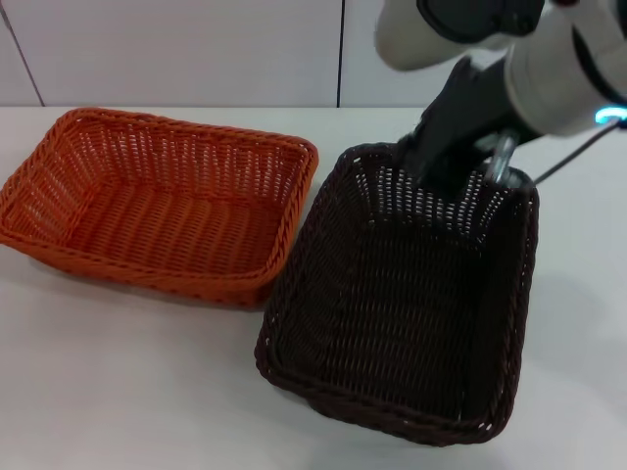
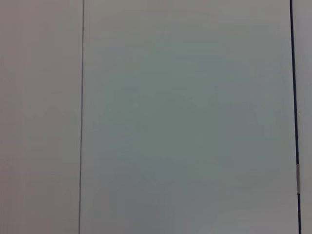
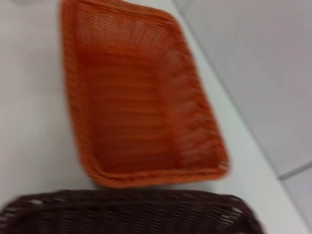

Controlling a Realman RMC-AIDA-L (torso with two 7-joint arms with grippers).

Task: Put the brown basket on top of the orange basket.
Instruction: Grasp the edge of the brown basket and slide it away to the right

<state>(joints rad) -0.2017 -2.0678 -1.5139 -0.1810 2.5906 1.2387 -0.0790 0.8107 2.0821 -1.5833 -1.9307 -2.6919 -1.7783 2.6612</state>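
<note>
Right gripper in the air above far part of brown basket, dark fingers not inside it. Not pinching the rim; whether fingers shut or spread: could not tell, fingertips lost against the dark weave. Own fingers absent from right wrist view.

Brown basket stretched away from gripper toward robot, long axis running near-to-far, slightly skewed. Flat on white table, not lifted as far as could be judged. Not held; if taken by far short end only, near end likely to sag on lifting.

Orange basket off to gripper's left, long axis crosswise to the dark one. Far right corner of orange rim just beside dark basket's left far corner, close to touching; contact itself not clear. Right wrist view confirmed the same: orange basket beyond the dark rim, narrow strip of table between.

Move judged ahead: grip, lift, carry leftward, turn about a quarter to match axes, lower into orange one. Lift first, else rims likely to catch.

Open table in front of both baskets and to far right. Wall close behind both.

Left gripper nowhere seen; left wrist view showed only plain wall panel.
</note>
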